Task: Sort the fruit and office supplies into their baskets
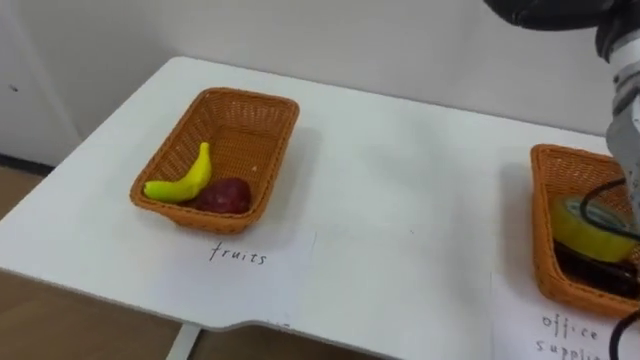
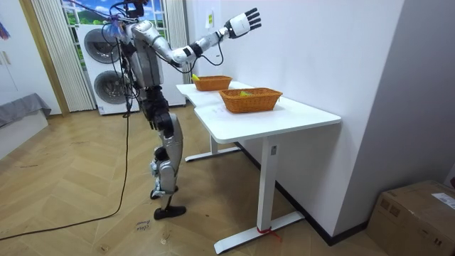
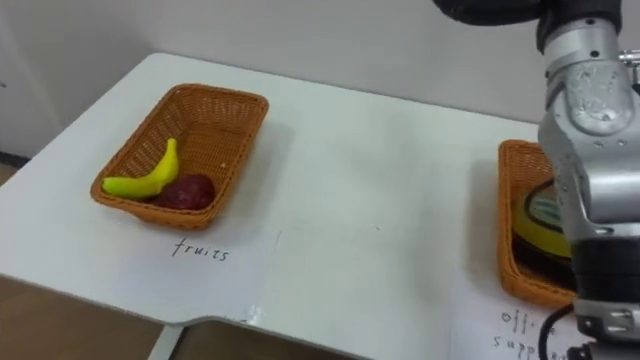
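Note:
The fruit basket (image 1: 250,97), brown wicker, stands on the left of the white table (image 1: 400,200). A yellow banana (image 1: 185,182) and a dark red fruit (image 1: 226,195) lie in it. At the right edge stands the office supplies basket (image 1: 545,200) with a yellow tape roll (image 1: 590,228) on top of dark items. My right hand (image 2: 245,21) is raised high over the table towards the wall, with its fingers spread and nothing in it. Its silver forearm (image 3: 590,150) rises in front of the right basket and hides part of it.
Paper labels lie before each basket, "fruits" (image 1: 238,255) and the office supplies label (image 1: 570,330). I stand at the table's long side, facing the wall. Stacked washing machines (image 2: 99,64) stand behind me and a cardboard box (image 2: 419,213) sits by the wall.

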You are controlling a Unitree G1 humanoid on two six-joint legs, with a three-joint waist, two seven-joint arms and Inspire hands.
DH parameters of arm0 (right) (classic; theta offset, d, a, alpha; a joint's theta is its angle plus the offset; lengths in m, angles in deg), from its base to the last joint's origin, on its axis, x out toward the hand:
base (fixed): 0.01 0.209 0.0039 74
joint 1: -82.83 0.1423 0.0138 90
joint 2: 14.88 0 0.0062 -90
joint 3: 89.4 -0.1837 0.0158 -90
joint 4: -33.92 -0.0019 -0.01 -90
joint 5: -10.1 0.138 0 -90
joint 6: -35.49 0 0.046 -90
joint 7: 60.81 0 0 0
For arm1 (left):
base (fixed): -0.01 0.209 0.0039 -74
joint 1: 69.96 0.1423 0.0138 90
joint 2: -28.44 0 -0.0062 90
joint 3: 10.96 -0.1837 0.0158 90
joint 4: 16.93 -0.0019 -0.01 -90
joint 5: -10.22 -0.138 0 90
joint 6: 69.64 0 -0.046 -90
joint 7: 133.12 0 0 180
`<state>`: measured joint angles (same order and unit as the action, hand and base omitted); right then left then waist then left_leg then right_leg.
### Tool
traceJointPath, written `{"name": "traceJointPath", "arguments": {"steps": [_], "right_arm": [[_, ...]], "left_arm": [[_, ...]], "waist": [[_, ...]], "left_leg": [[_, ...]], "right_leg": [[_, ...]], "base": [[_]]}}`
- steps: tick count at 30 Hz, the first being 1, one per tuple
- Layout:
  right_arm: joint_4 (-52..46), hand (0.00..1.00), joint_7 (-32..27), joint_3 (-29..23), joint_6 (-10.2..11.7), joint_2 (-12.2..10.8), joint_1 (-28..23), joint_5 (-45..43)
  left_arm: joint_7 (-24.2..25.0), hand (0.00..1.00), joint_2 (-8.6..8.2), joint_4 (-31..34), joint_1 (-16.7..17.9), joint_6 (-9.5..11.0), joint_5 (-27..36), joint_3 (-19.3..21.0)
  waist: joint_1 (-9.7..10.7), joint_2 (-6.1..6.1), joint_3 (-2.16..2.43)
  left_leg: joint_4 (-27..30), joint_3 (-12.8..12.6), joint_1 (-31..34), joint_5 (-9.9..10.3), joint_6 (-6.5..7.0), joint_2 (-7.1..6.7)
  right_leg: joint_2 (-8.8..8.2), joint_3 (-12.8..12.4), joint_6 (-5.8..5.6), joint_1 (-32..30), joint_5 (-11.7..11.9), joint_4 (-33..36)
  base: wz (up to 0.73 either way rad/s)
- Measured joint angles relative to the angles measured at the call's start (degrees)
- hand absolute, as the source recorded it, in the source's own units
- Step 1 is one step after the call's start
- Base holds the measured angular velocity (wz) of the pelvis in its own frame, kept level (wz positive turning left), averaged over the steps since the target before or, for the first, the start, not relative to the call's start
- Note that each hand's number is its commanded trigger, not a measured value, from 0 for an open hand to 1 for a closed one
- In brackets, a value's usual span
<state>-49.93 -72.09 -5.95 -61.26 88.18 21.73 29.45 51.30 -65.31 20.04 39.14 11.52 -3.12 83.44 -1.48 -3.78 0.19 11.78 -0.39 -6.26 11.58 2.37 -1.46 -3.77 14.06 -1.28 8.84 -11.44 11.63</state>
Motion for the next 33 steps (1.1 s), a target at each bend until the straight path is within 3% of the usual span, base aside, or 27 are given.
{"name": "traceJointPath", "arguments": {"steps": [3, 5, 9, 11, 17, 24, 30, 33], "right_arm": [[1.49, 0.0, -1.56, -2.36, 0.68, 0.45, -0.15, 4.78], [1.47, 0.0, -3.88, -4.38, 0.75, 1.07, -1.05, 8.76], [1.39, 0.0, -7.8, -7.38, 0.99, 1.11, -3.49, 10.36], [1.17, 0.0, -9.45, -10.7, 1.06, 1.11, -5.94, 9.81], [-1.44, 0.0, -15.97, -16.43, 1.83, 1.11, -14.1, 9.85], [-2.64, 0.0, -23.65, -21.84, 2.15, 1.11, -17.24, 9.84], [-1.33, 0.0, -28.2, -27.22, 4.79, 1.11, -24.22, 11.91], [3.03, 0.0, -29.1, -29.92, 5.4, 1.09, -26.72, 12.75]], "left_arm": [[-0.03, 0.0, -0.03, -1.1, -0.56, 0.0, 0.53, -0.05], [-0.33, 0.0, -0.11, -1.1, -0.76, 0.03, 1.52, -0.05], [-1.5, 0.0, 0.1, -0.74, -1.11, 0.01, 1.51, 0.02], [-1.77, 0.0, -0.05, -0.92, -1.71, 0.21, 1.46, 0.02], [-4.26, 0.0, -0.05, -1.02, -0.42, 1.48, 1.57, 0.11], [-5.17, 0.0, -0.08, -1.02, 0.77, 1.46, 2.01, 0.09], [-6.43, 0.0, -0.11, -1.02, 0.93, 1.89, 2.69, 0.62], [-6.64, 0.0, -0.3, -0.82, 1.42, 2.78, 2.72, 3.03]], "waist": [[1.68, -0.04, -0.06], [2.97, -0.53, 0.15], [4.85, -1.24, 0.55], [6.4, -1.53, 0.47], [7.42, -1.65, 0.3], [9.29, -2.22, -0.07], [9.76, -2.38, -0.04], [9.98, -2.57, -0.02]], "left_leg": [[0.07, -1.47, -0.57, 0.61, -0.41, 0.8], [0.41, -2.61, -0.15, 0.83, -0.65, 1.32], [0.99, -4.22, 0.49, 1.25, -1.1, 1.9], [1.07, -4.43, 0.57, 1.22, -1.18, 2.06], [-0.34, -6.92, -0.42, 1.39, -1.4, 2.51], [-0.46, -8.39, -0.35, 1.54, -1.6, 2.85], [-0.7, -8.94, -0.58, 1.62, -1.63, 3.12], [-1.18, -9.99, -1.28, 1.65, -1.67, 3.44]], "right_leg": [[0.82, -1.98, 0.33, -0.24, 0.21, 0.04], [1.28, -3.01, 0.64, -1.09, 0.39, 0.19], [1.96, -3.26, 1.17, -1.53, 0.78, 0.14], [2.11, -3.26, 1.27, -1.75, 0.84, 0.12], [2.56, -5.06, 1.28, -2.49, 0.83, 0.37], [2.97, -6.3, 1.34, -3.95, 0.85, 0.99], [3.11, -7.04, 1.35, -4.15, 0.85, 0.96], [3.26, -7.85, 1.36, -4.61, 0.85, 0.96]], "base": [[-0.32], [-0.26], [-0.19], [-0.03], [-0.21], [-0.16], [-0.04], [-0.14]]}}
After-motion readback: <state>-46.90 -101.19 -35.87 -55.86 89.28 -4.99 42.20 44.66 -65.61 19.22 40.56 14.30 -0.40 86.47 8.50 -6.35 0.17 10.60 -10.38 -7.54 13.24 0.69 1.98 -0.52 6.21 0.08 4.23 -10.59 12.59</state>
